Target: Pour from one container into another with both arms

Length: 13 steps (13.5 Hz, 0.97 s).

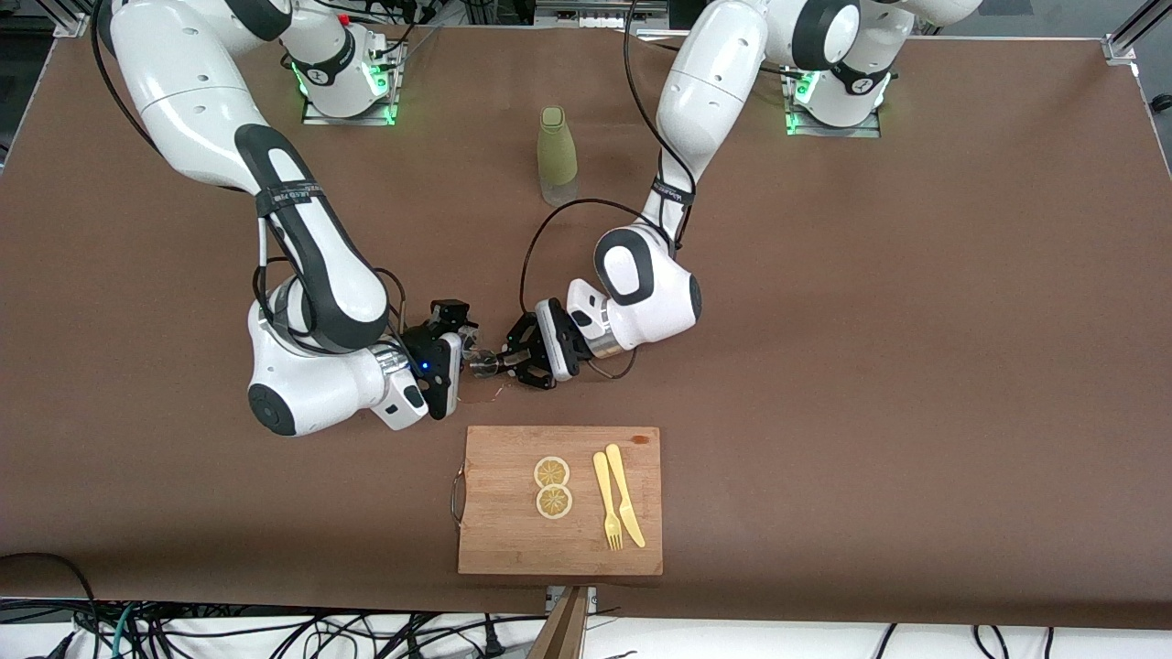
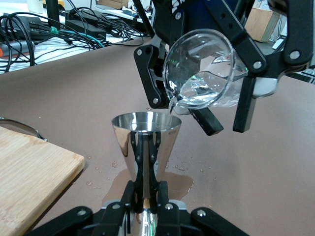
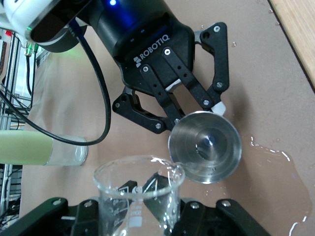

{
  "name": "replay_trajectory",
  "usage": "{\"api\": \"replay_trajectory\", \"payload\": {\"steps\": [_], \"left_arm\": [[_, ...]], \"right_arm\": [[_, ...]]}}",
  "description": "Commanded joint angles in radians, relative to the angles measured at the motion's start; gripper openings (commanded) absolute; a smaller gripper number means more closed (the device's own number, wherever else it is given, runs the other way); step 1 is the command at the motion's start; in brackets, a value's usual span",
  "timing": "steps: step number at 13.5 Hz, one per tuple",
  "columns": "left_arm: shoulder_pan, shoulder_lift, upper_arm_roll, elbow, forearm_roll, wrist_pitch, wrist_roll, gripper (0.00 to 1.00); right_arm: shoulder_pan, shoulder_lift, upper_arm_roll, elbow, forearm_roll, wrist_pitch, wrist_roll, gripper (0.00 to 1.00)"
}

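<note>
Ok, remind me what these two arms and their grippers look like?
Both arms are glossy white with rounded shells and black joint bands. Black cables run along them, and green lights glow at their bases. The left gripper and right gripper are black linkage fingers; the left gripper's body reads ROBOTIQ, with a blue light.

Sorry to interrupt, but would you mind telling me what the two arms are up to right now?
The right end effector holds a clear glass cup tipped over a silver jigger, which the left end effector grips upright by its waist. The cup's spout sits just above the jigger's rim, so the pour runs from cup into jigger. A puddle has spread on the table below. A cutting board lies nearer the front camera.
</note>
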Motion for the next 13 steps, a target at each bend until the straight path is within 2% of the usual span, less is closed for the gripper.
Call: {"api": "replay_trajectory", "payload": {"steps": [1, 7, 10, 13], "left_arm": [[-0.011, 0.02, 0.02, 0.031, -0.053, 0.012, 0.026, 0.0], [-0.011, 0.02, 0.02, 0.031, -0.053, 0.012, 0.026, 0.0], [-0.011, 0.02, 0.02, 0.031, -0.053, 0.012, 0.026, 0.0], [-0.011, 0.021, 0.02, 0.029, -0.053, 0.01, 0.026, 0.0]], "right_arm": [[-0.003, 0.001, 0.012, 0.017, -0.02, -0.022, 0.051, 0.24], [-0.003, 0.001, 0.023, 0.019, -0.034, -0.022, 0.065, 0.25], [-0.012, 0.005, 0.026, 0.014, -0.025, -0.01, -0.146, 0.25], [-0.015, 0.005, 0.026, 0.016, -0.025, -0.007, -0.253, 0.25]]}}
